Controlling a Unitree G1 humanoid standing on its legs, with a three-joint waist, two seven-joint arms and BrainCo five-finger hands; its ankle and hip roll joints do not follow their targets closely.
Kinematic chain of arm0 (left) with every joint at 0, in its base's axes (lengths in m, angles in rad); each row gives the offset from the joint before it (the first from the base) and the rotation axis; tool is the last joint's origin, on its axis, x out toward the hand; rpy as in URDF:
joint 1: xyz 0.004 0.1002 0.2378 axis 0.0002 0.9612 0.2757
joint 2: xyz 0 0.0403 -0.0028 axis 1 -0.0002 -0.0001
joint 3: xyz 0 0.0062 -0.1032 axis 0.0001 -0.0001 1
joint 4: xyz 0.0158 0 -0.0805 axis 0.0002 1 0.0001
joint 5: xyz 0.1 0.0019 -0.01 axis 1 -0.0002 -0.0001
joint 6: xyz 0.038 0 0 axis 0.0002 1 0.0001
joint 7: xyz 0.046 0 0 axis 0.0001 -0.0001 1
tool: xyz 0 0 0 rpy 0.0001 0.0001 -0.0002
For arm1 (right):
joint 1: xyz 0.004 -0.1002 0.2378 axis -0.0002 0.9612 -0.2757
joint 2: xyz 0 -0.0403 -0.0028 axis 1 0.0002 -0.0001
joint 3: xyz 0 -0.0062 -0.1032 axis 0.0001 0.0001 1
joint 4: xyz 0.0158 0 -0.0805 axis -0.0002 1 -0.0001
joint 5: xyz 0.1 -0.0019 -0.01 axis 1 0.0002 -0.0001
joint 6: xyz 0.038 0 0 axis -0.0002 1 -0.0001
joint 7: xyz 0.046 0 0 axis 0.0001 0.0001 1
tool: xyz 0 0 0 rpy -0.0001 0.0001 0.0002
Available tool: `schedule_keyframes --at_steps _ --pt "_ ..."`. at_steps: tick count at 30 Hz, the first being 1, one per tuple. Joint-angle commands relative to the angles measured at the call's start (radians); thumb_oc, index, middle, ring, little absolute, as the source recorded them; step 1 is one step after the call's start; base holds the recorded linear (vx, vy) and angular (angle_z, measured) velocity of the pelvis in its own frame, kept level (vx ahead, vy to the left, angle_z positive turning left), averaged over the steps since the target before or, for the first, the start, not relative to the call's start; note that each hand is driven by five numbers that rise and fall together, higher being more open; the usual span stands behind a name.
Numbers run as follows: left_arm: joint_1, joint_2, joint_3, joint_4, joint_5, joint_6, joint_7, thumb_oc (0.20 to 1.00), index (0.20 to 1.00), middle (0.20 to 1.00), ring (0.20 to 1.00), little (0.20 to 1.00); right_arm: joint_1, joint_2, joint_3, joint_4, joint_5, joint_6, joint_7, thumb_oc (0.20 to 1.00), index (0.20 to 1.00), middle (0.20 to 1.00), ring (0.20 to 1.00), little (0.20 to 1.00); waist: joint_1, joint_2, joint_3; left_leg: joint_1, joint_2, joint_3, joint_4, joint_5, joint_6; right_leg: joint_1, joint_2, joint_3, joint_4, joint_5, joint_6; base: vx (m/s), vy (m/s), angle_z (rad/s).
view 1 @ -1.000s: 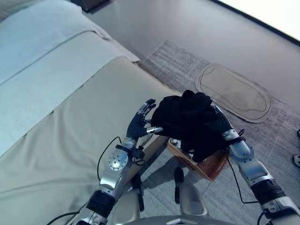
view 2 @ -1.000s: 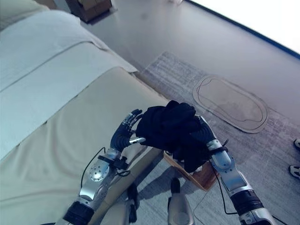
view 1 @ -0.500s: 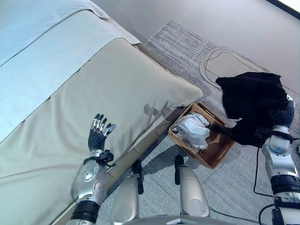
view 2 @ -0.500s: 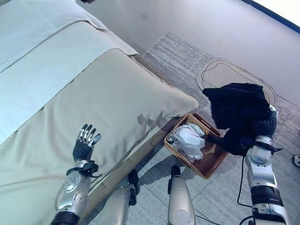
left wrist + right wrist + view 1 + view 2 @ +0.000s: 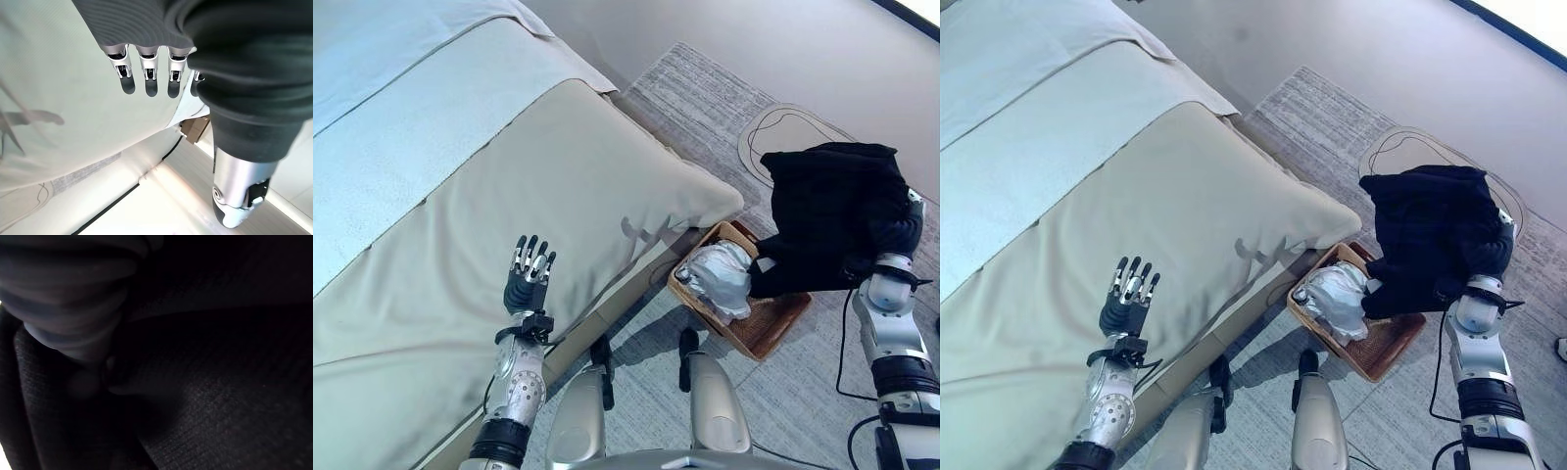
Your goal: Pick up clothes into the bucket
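A black garment (image 5: 827,215) hangs in the air from my right hand (image 5: 893,235), which is shut on it at the garment's right side. Its lower edge droops onto the right part of a wooden basket (image 5: 771,331) on the floor beside the bed. A white-grey cloth (image 5: 720,277) lies bunched in the basket's left half. In the right wrist view the dark cloth (image 5: 220,382) presses against the hand's cover. My left hand (image 5: 527,281) is open above the beige bed cover, fingers (image 5: 148,68) straight, holding nothing.
The bed (image 5: 509,166) with its beige cover and pale sheet takes up the left side, its corner close to the basket. A grey rug (image 5: 705,98) lies under the basket, and an oval mat (image 5: 1400,152) sits behind the garment.
My left hand has let go of the garment and moved left over the bed. My right hand has carried the garment right, its lower edge still drooping onto the basket.
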Motion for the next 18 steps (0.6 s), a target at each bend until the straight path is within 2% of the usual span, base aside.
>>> schedule_keyframes --at_steps 1,6,10,12,16,17,18 --pt "0.011 0.058 -0.022 -0.113 0.129 -0.081 0.007 1.000 1.000 1.000 1.000 1.000 -0.103 -0.059 0.020 0.038 -0.019 -0.052 -0.046 0.200 0.200 0.200 0.200 0.200 -0.002 -0.024 -0.058 -0.050 0.015 -0.040 0.083 -0.058 -0.015 -0.001 -0.050 -0.005 -0.164 0.184 0.055 -0.10 -0.010 0.04" --pt "0.009 0.080 -0.033 -0.134 0.189 -0.097 0.028 1.000 1.000 1.000 1.000 1.000 -0.130 -0.074 0.049 0.064 -0.014 -0.060 -0.040 0.200 0.200 0.200 0.200 0.200 0.001 -0.019 -0.027 -0.110 0.007 -0.037 0.135 -0.068 -0.010 -0.059 -0.049 0.009 -0.125 0.181 0.051 -0.08 -0.004 0.02" --pt "0.001 0.097 -0.041 -0.165 0.232 -0.112 0.048 1.000 1.000 1.000 1.000 1.000 -0.150 -0.092 0.100 0.111 -0.072 -0.041 -0.043 0.200 0.200 0.200 0.200 0.200 0.007 -0.012 -0.006 -0.181 0.001 -0.036 0.189 -0.075 -0.007 -0.123 -0.050 0.021 -0.080 0.174 0.048 -0.09 -0.004 0.01" --pt "-0.002 0.115 -0.039 -0.197 0.293 -0.124 0.074 1.000 1.000 1.000 1.000 1.000 -0.164 -0.120 0.141 0.144 -0.162 -0.008 -0.066 0.200 0.200 0.200 0.200 0.200 0.012 -0.005 0.007 -0.228 0.001 -0.043 0.236 -0.094 -0.006 -0.166 -0.049 0.028 -0.036 0.158 0.045 -0.09 -0.009 0.06" --pt "-0.012 0.177 -0.043 -0.253 0.468 -0.161 0.164 1.000 1.000 1.000 1.000 1.000 -0.210 -0.140 0.207 0.233 -0.242 0.032 -0.089 0.200 0.200 0.200 0.200 0.200 0.018 0.008 0.012 -0.326 0.000 -0.048 0.305 -0.106 -0.006 -0.254 -0.048 0.036 0.026 0.147 0.041 -0.08 -0.006 0.04" --pt "-0.011 0.177 -0.043 -0.253 0.469 -0.161 0.164 1.000 1.000 1.000 1.000 1.000 -0.211 -0.140 0.207 0.233 -0.242 0.032 -0.089 0.200 0.200 0.200 0.200 0.200 0.018 0.009 0.011 -0.327 0.000 -0.048 0.306 -0.106 -0.006 -0.255 -0.048 0.036 0.026 0.147 0.041 -0.08 -0.002 0.05" --pt "-0.017 0.207 -0.048 -0.267 0.545 -0.172 0.215 1.000 1.000 1.000 1.000 1.000 -0.241 -0.152 0.239 0.274 -0.270 0.049 -0.100 0.200 0.200 0.200 0.200 0.200 0.021 0.014 0.016 -0.368 0.000 -0.048 0.334 -0.110 -0.007 -0.295 -0.047 0.041 0.054 0.142 0.039 -0.08 0.007 0.05"
